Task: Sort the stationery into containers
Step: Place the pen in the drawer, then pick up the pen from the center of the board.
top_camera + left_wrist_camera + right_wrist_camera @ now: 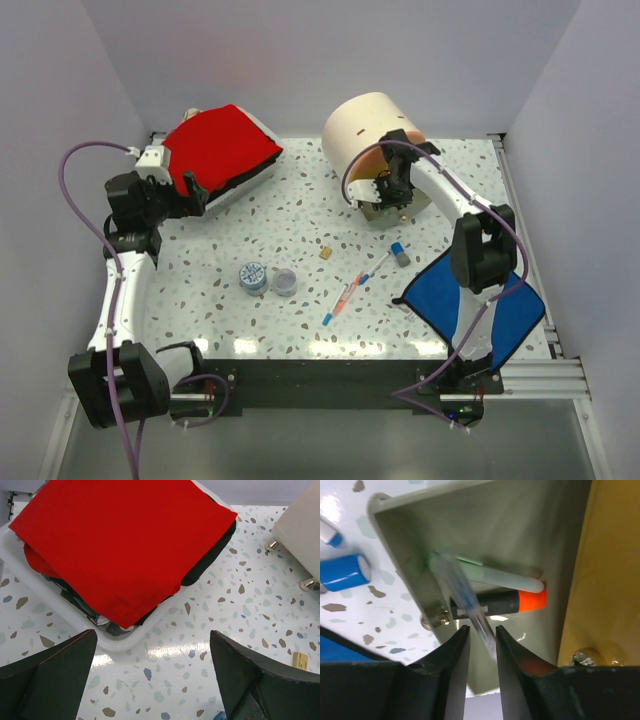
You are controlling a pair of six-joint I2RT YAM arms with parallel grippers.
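Observation:
My right gripper [392, 190] hangs over an open pale drawer [520, 530] of the cream drum [362, 130]. In the right wrist view its jaws [482, 635] stand a little apart, wider than the blurred clear pen [465, 597] that slants between them into the drawer. An orange-black highlighter [510, 602] and a pale green marker [500, 577] lie in the drawer. My left gripper [195, 195] is open and empty beside the white case with the red top [222, 145]; the wrist view [152, 680] shows the case rim [120, 642]. Three pens [345, 297] lie mid-table.
A blue-patterned tape roll [253, 275] and a purple one [284, 281] sit left of centre. A tan cube [325, 253] and a blue-grey stub [400, 253] lie nearby. The flat blue cloth [480, 300] lies under my right arm. A yellow drawer [610, 555] is beside the open one.

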